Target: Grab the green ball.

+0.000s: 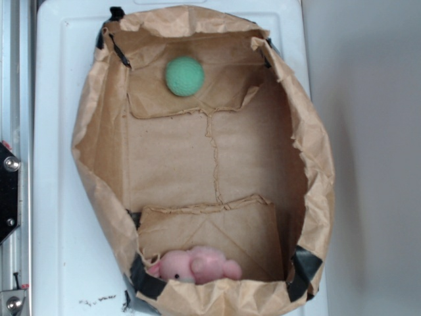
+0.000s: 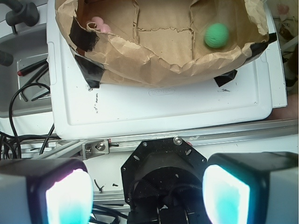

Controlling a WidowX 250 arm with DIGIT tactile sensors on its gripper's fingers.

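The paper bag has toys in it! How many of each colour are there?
Green: 1, the green ball
Pink: 1, the pink plush toy
Total: 2 toys inside the brown paper bag

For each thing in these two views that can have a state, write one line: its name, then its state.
green ball: lying free on the bag floor at one end, not held.
pink plush toy: lying on its side at the opposite end, untouched.
paper bag: cut open, walls upright and crumpled, corners taped black.
gripper: open, empty, outside the bag.
white lid: flat under the bag.
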